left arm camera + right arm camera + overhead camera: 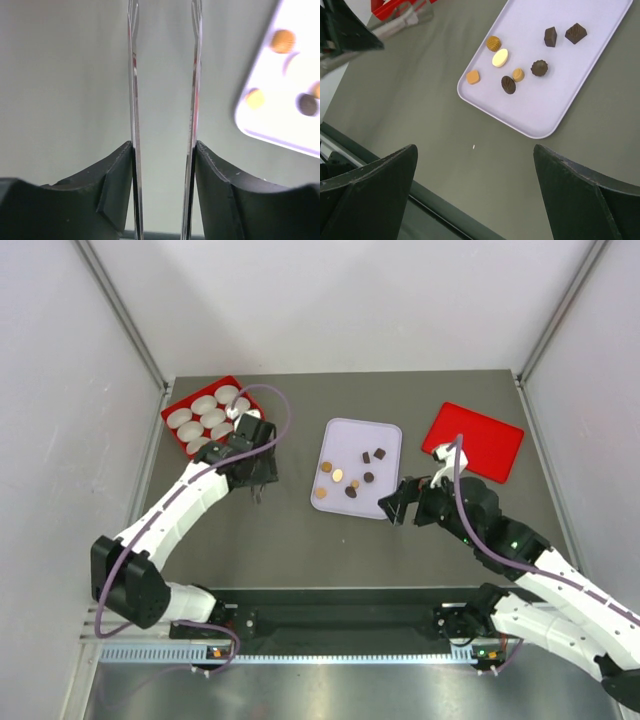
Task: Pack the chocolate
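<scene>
Packing judged not begun: chocolates (539, 67) lie on the tray (385, 435), none visible in the red box (175, 405), while left gripper (164, 30) and right gripper (472, 155) gape empty.

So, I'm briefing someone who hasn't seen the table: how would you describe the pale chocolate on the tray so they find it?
Start at the lavender tray, then go to the golden pieces grouped on its side nearer the left arm. The pale chocolate lies right next to the ribbed golden round one. It alone is a smooth, creamy-white oval.
</scene>
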